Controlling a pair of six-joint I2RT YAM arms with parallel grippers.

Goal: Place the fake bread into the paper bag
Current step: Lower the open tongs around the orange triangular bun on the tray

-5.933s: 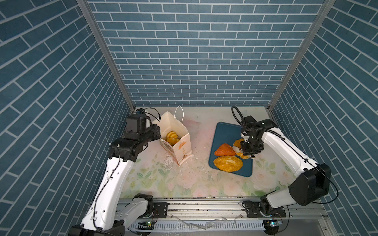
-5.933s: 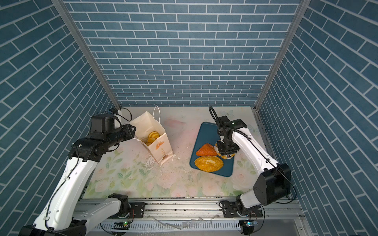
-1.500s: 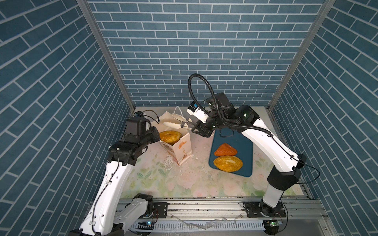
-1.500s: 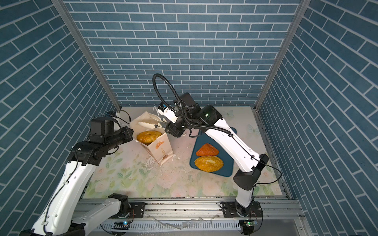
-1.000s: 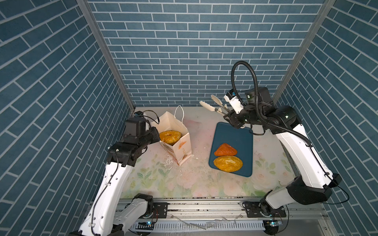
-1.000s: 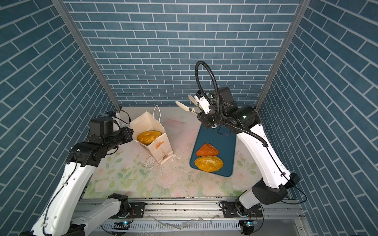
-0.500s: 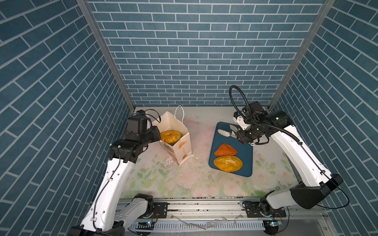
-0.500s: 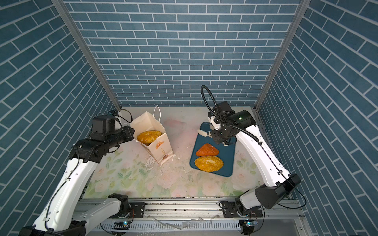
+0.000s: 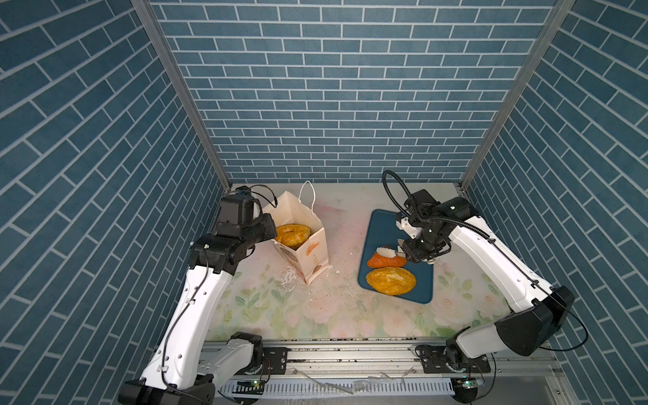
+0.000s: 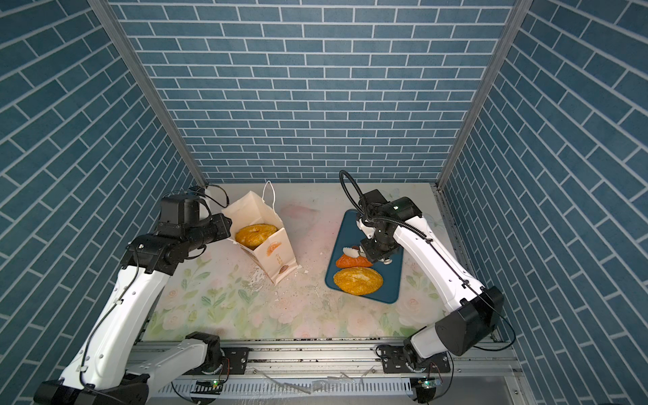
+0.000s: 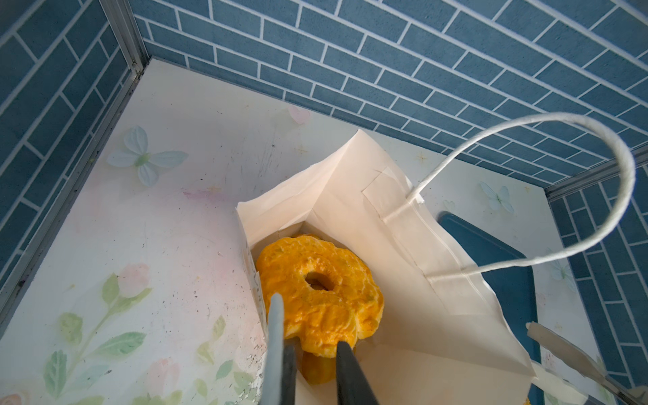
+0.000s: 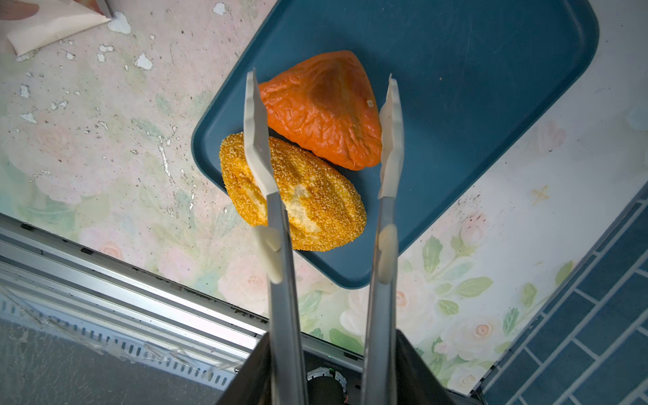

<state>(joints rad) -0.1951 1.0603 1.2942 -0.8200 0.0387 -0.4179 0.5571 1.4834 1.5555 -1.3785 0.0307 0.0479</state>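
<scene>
The paper bag (image 9: 312, 242) (image 10: 277, 256) (image 11: 385, 245) stands open at the left, with a golden ring of fake bread (image 9: 292, 234) (image 10: 254, 234) (image 11: 315, 291) on top inside it. My left gripper (image 9: 271, 229) (image 10: 228, 228) (image 11: 317, 347) is at the bag's left wall, slightly open at its rim. On the blue tray (image 9: 389, 224) (image 10: 350, 224) (image 12: 473, 87) lie a reddish triangle (image 9: 384, 261) (image 10: 350, 261) (image 12: 326, 105) and a seeded oval loaf (image 9: 391, 280) (image 10: 357, 280) (image 12: 315, 210). My right gripper (image 9: 391, 251) (image 10: 354, 250) (image 12: 322, 82) hangs open, its long tips on either side of the triangle and holding nothing.
White paper flakes (image 9: 336, 271) litter the floral mat (image 9: 315, 308) between bag and tray. A metal rail (image 9: 350, 354) runs along the front edge. Blue brick walls close in the back and both sides. The bag's cord handle (image 11: 596, 147) loops up over its far wall.
My right gripper has swung down from high at the back to just over the tray and has opened a little wider around the triangle. The left arm and the bag have stayed put.
</scene>
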